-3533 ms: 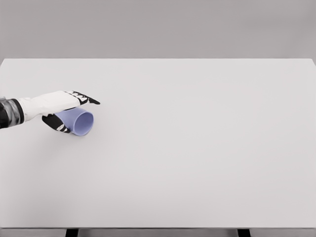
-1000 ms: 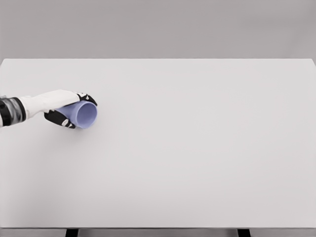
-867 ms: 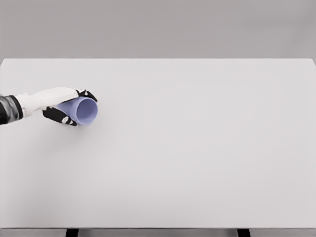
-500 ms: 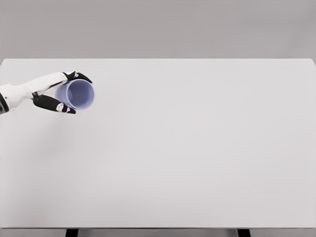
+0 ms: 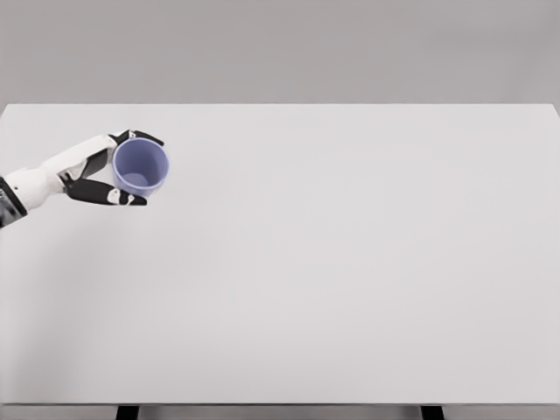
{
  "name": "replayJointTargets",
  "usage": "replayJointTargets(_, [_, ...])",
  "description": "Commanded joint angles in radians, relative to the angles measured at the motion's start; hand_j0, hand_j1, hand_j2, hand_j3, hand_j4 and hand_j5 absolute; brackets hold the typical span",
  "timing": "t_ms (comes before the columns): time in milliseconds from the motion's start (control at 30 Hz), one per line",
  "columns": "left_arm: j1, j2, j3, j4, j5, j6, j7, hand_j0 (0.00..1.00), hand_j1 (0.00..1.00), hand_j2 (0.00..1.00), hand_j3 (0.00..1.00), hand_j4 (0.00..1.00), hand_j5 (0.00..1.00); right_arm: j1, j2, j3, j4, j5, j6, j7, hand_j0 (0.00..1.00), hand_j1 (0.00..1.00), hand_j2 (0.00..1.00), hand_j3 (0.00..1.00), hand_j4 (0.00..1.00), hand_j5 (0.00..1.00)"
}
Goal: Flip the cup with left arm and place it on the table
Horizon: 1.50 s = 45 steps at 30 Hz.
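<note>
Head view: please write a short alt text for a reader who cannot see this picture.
The robot's left hand holds a light purple cup at the far left of a white table, the cup's opening turned up toward the camera. The right arm is not in view.

A single head view looks down and forward from above the near edge of the white tabletop (image 5: 350,262), taking in its full width and its far edge against a plain grey backdrop. The camera sits fairly far back. The left robot hand (image 5: 103,175) enters from the left edge, showing only forearm and fingers.
</note>
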Motion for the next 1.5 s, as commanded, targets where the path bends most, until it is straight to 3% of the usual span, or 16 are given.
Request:
replayJointTargets(0, [0.0,-0.023,0.011,0.023,0.024,-0.002,0.001,0.64,0.64,0.64,0.64,0.64,0.64,0.0,0.0,0.0,0.0,0.0,0.0,0.001,1.0,1.0,1.0,1.0,1.0,1.0])
replayJointTargets(600, [0.034,-0.204,0.02,0.32,0.043,-0.356,0.001,0.65,0.65,0.65,0.65,0.65,0.65,0.0,0.0,0.0,0.0,0.0,0.0,0.001,1.0,1.0,1.0,1.0,1.0,1.0])
replayJointTargets(833, [0.038,-0.261,0.018,0.388,0.19,-0.356,0.001,0.65,0.65,0.65,0.65,0.65,0.65,0.0,0.0,0.0,0.0,0.0,0.0,0.001,1.0,1.0,1.0,1.0,1.0,1.0])
replayJointTargets(1133, [0.071,-0.284,0.018,0.388,0.345,-0.356,0.001,0.65,0.65,0.65,0.65,0.65,0.65,0.0,0.0,0.0,0.0,0.0,0.0,0.001,1.0,1.0,1.0,1.0,1.0,1.0])
replayJointTargets(1267, [0.074,-0.286,0.018,0.389,0.346,-0.353,0.001,0.66,0.66,0.66,0.66,0.66,0.66,0.0,0.0,0.0,0.0,0.0,0.0,0.001,1.0,1.0,1.0,1.0,1.0,1.0])
replayJointTargets(1467, [0.071,-0.275,0.021,0.336,0.348,-0.189,0.001,0.66,0.66,0.66,0.66,0.66,0.66,0.0,0.0,0.0,0.0,0.0,0.0,0.001,1.0,1.0,1.0,1.0,1.0,1.0])
